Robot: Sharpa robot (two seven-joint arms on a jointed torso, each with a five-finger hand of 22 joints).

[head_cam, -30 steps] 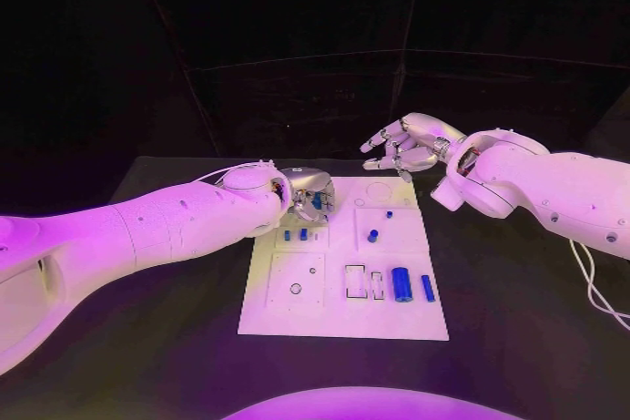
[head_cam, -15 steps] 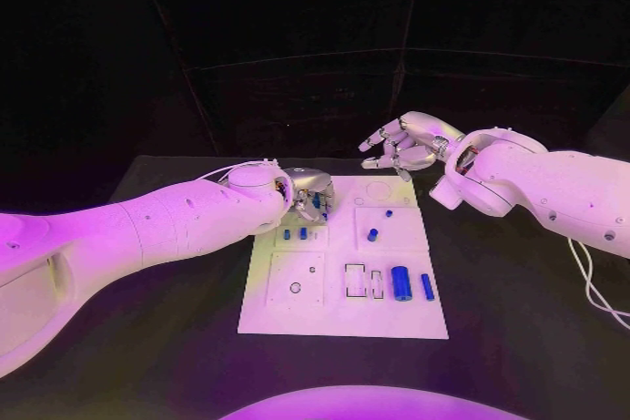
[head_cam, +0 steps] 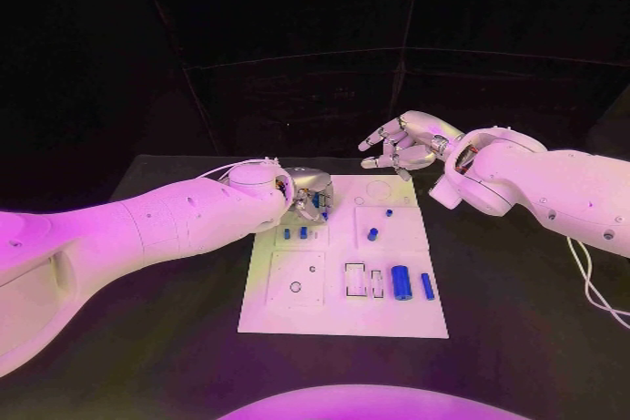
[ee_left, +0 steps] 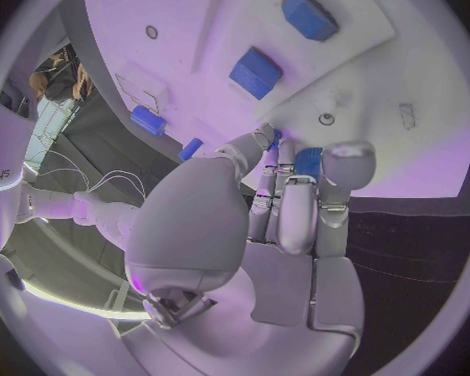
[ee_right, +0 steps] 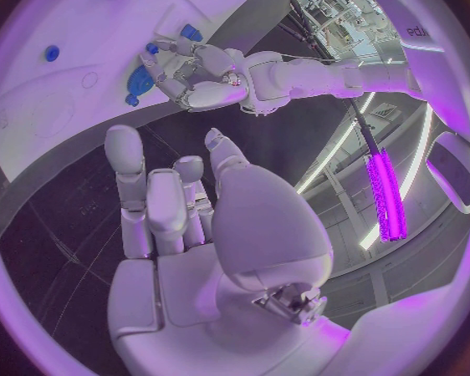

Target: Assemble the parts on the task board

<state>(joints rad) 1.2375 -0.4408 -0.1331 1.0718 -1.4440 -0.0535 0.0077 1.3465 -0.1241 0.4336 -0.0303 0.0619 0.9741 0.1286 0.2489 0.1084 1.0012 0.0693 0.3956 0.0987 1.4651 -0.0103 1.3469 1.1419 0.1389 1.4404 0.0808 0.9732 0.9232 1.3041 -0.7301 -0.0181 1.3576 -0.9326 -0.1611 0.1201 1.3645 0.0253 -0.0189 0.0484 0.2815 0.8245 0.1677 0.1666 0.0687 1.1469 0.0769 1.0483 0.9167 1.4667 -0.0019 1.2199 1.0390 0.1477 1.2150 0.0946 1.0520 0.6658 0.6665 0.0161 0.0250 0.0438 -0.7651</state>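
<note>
The white task board (head_cam: 335, 306) lies in the middle of the black table. My left hand (head_cam: 305, 194) hangs over the board's far left corner, its fingers curled round a small blue part (ee_left: 306, 160) that also shows under that hand (ee_right: 141, 79) in the right wrist view. My right hand (head_cam: 407, 142) is raised above the board's far right corner, fingers apart and holding nothing. Two small blue parts (head_cam: 294, 233) stand just near of the left hand. A blue peg (head_cam: 373, 235) stands mid-board. A thick blue cylinder (head_cam: 401, 283) and a thinner one (head_cam: 427, 287) lie at the right.
Rectangular outlines and slots (head_cam: 357, 281) mark the board beside the cylinders, and a small hole (head_cam: 296, 289) sits in its near left square. Two blue blocks (ee_left: 256, 71) are seen past the left hand's fingers. Bare black table (head_cam: 171, 347) surrounds the board.
The left hand's fingers have shifted very slightly around the blue part. The right hand and the parts on the board have stayed where they were.
</note>
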